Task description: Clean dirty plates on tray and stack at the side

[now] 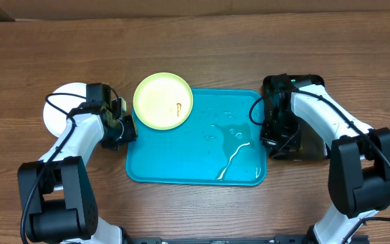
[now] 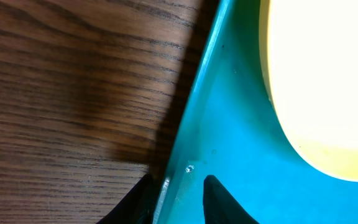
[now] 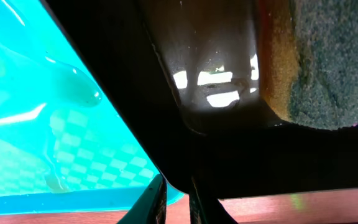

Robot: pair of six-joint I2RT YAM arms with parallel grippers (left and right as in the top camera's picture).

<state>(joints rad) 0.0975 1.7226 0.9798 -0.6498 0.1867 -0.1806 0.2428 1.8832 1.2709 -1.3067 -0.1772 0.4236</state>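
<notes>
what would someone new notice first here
The bright turquoise tray in the middle of the table stands out first, its floor wet and streaked. A pale yellow-green plate with a small brown smear sits over its upper left corner in the overhead view. A white plate lies on the wood at far left.

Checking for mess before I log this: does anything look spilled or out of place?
Yes. Water is pooled across the turquoise tray, with a white streak. The yellow-green plate overhangs the tray's far-left corner, a brown smear on it.
</notes>
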